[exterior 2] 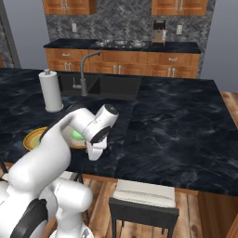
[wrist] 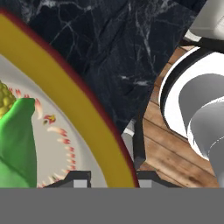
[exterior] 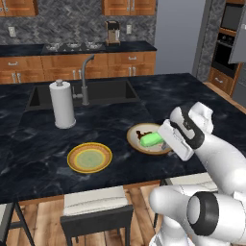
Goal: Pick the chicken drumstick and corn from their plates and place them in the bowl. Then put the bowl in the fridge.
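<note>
left base view: jaws (exterior: 165, 142) grip corn (exterior: 151, 139) over bowl (exterior: 137, 130).

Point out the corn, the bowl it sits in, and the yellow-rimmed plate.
corn (exterior: 151, 139): left base view, middle of the green husk.
bowl (exterior: 135, 130): left base view, bare rim on its far left side.
yellow-rimmed plate (exterior: 89, 158): left base view, greenish centre.

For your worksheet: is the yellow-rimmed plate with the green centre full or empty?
Empty: the yellow-rimmed plate shows its bare green centre in the left base view, with no food on it.
</note>
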You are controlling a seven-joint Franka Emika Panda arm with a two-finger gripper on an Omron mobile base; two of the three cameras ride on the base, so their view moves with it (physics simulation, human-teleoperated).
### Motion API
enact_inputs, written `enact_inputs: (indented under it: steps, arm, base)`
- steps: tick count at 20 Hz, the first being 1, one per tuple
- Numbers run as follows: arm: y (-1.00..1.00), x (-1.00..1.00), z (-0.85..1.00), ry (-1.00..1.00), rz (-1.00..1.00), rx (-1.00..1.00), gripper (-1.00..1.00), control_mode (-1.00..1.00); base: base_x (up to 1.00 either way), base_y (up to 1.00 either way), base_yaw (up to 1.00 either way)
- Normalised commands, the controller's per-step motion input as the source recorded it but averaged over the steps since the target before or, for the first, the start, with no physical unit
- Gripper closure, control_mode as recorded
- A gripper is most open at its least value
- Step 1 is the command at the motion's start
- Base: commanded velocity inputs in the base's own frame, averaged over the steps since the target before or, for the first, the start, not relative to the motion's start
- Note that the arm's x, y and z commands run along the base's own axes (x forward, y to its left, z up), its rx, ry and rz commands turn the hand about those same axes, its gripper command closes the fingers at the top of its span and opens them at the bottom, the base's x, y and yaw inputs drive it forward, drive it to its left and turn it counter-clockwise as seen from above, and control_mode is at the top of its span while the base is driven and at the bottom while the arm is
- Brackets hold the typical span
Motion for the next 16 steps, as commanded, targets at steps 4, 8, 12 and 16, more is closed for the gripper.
enact_inputs:
  steps: [4,8,12,16]
  arm:
    - [0.0,-0.24,0.2,0.0,0.02,0.0,1.0,-1.0]
    - [-0.01,-0.14,0.09,0.0,0.0,0.0,1.0,-1.0]
    - [0.0,0.0,0.0,0.0,0.0,0.0,1.0,-1.0]
    - [0.0,0.0,0.0,0.0,0.0,0.0,1.0,-1.0]
  base:
    - [0.0,0.0,0.0]
    - [0.0,0.0,0.0]
    - [0.0,0.0,0.0]
    - [0.0,0.0,0.0]
